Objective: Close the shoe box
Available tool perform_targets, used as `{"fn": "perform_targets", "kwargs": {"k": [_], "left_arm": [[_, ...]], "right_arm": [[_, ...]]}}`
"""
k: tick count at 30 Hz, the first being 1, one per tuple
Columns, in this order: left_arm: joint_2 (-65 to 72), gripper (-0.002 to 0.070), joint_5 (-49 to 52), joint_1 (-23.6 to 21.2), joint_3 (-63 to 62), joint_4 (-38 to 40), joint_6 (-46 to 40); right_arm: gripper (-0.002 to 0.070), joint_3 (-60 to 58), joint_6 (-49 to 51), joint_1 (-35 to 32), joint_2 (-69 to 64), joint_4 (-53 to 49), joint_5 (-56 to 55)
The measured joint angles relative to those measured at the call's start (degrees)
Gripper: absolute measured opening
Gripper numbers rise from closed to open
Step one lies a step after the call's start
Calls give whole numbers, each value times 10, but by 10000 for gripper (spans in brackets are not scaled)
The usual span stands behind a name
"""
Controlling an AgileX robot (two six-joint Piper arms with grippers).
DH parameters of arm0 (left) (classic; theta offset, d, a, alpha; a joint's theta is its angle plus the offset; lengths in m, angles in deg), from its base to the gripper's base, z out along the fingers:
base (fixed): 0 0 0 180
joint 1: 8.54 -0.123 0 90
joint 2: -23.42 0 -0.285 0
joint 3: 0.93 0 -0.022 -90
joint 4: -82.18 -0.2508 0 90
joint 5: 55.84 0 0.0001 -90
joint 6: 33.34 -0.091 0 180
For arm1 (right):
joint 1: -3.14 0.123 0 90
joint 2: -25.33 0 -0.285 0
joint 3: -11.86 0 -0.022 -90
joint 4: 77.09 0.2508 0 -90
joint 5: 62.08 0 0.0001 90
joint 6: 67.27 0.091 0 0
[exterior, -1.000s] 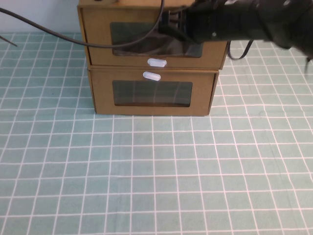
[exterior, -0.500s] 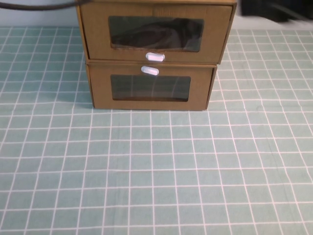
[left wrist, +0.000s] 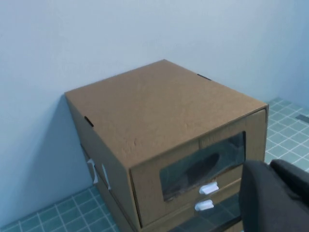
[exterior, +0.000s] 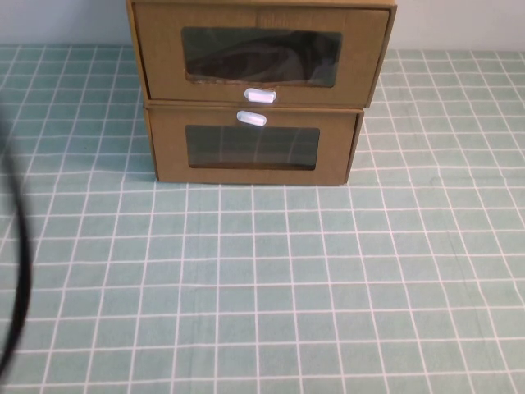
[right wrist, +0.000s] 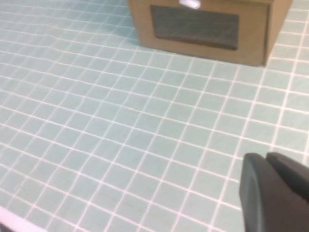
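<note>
I see the shoe box [exterior: 261, 54] pushed in flush, top centre of the high view, dark shape behind its window. Left gripper [left wrist: 275, 195] and right gripper [right wrist: 273, 193] sit at their wrist views' lower right corners; I cannot tell their pincers' state.

The surface [exterior: 271, 287] is covered by a teal-green cloth printed with a grid of thin white lines forming small squares. Behind it, a plain pale blue-grey wall [left wrist: 96, 38] is seen, meeting the surface at its far edge. Soft, even light is cast throughout, with only a faint shadow on the wall.
</note>
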Motion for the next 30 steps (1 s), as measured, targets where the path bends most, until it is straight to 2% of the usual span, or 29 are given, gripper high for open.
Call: {"fn": "perform_targets", "kwargs": {"k": [8, 14, 18, 23, 30], "left_arm": [[-283, -5, -181, 0, 373, 30, -10], [-400, -5, -241, 0, 526, 29, -10], [-424, -5, -281, 0, 612, 28, -10], [-425, -5, -330, 0, 721, 28, -10], [-425, -5, -367, 0, 763, 31, -10]], "right_arm": [[-11, -147, 2, 0, 168, 43, -124], [-11, -231, -66, 0, 171, 108, -219], [-11, -298, -145, 0, 169, 163, -324], [-11, -378, -170, 0, 168, 216, -433], [-11, -445, -173, -1, 168, 229, -477]]}}
